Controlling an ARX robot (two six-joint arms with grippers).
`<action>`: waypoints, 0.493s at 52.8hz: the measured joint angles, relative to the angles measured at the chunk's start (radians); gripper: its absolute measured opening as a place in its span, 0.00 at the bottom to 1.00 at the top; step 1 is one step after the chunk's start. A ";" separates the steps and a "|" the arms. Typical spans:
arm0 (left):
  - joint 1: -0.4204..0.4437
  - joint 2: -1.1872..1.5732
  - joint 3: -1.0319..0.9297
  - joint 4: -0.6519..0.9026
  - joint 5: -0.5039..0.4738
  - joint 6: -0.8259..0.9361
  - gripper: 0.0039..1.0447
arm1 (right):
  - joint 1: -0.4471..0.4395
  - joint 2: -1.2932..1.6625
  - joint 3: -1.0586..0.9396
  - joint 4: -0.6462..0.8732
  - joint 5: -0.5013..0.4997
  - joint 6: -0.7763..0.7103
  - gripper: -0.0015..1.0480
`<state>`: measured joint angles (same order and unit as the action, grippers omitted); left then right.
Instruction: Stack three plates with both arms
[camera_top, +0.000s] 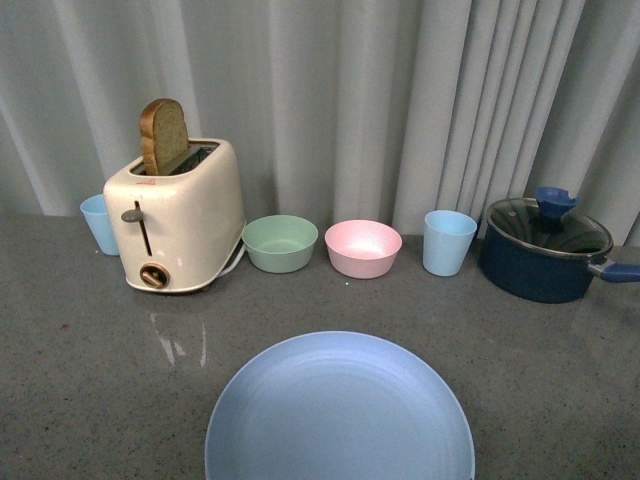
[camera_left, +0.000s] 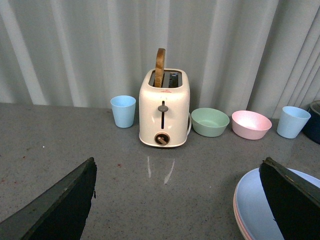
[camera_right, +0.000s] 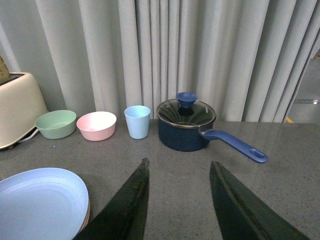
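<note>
The light blue plate (camera_top: 340, 410) is lying at the near edge of the grey table (camera_top: 560, 380), topping a stack. Only the wrist views are showing the pink rim (camera_left: 239, 220) peeking out beneath it; the front view is showing neither arm. The left gripper (camera_left: 180, 200) is hanging wide open beside the stack; the right gripper (camera_right: 177, 200) is hanging open, empty. Behind are standing a toaster (camera_top: 178, 215) holding bread (camera_top: 164, 135), a green bowl (camera_top: 280, 243), a pink bowl (camera_top: 363, 248), blue cups (camera_top: 448, 242) and a lidded saucepan (camera_top: 545, 250).

each tool (camera_right: 177, 205) has flat, black, tapering fingers (camera_left: 62, 205).
</note>
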<state>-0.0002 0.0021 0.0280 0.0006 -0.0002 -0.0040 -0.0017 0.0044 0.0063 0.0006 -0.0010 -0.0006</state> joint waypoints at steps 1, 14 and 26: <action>0.000 0.000 0.000 0.000 0.000 0.000 0.94 | 0.000 0.000 0.000 0.000 0.000 0.000 0.58; 0.000 0.000 0.000 0.000 0.000 0.000 0.94 | 0.000 0.000 0.000 0.000 0.000 0.001 0.94; 0.000 0.000 0.000 0.000 0.000 0.000 0.94 | 0.000 0.000 0.000 0.000 0.000 0.000 0.93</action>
<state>-0.0002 0.0021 0.0280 0.0006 -0.0002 -0.0040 -0.0017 0.0044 0.0063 0.0006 -0.0010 -0.0002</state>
